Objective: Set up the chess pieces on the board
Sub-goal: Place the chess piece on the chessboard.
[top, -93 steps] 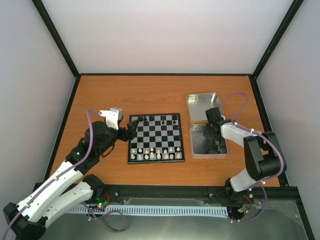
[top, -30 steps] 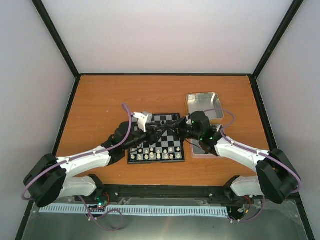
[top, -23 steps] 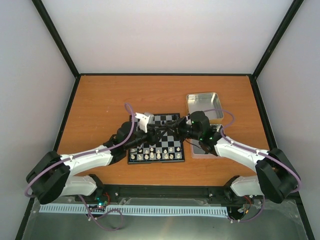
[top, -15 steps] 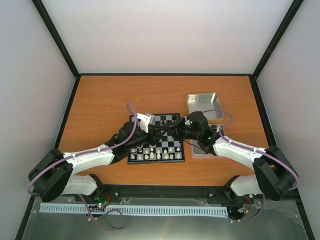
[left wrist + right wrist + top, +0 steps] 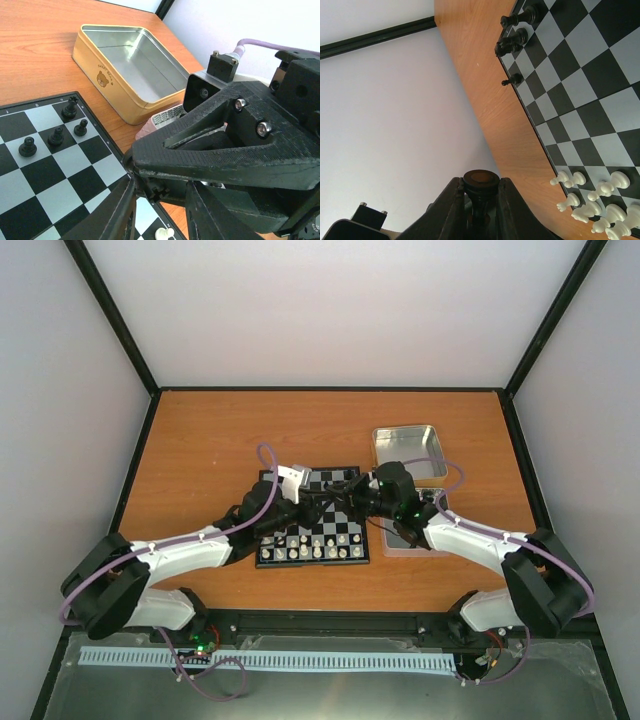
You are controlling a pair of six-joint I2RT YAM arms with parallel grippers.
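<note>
Above the board my two grippers meet tip to tip. My right gripper is shut on a black chess piece, whose round base faces its camera. In the left wrist view that piece's cross-topped head pokes out under the right gripper's fingers. My left gripper is open, its two fingers standing either side of that head with gaps showing. Four black pieces stand at the board's far right corner, others at the far left. White pieces fill the near rows.
An open silver tin lies right of the board, seen close in the left wrist view. A second tin sits nearer, mostly under the right arm. Orange tabletop surrounds the board.
Both arms have come from the board's left edge and the tin to meet over the board. Over the last second the left fingers have narrowed around the piece in the right gripper.
</note>
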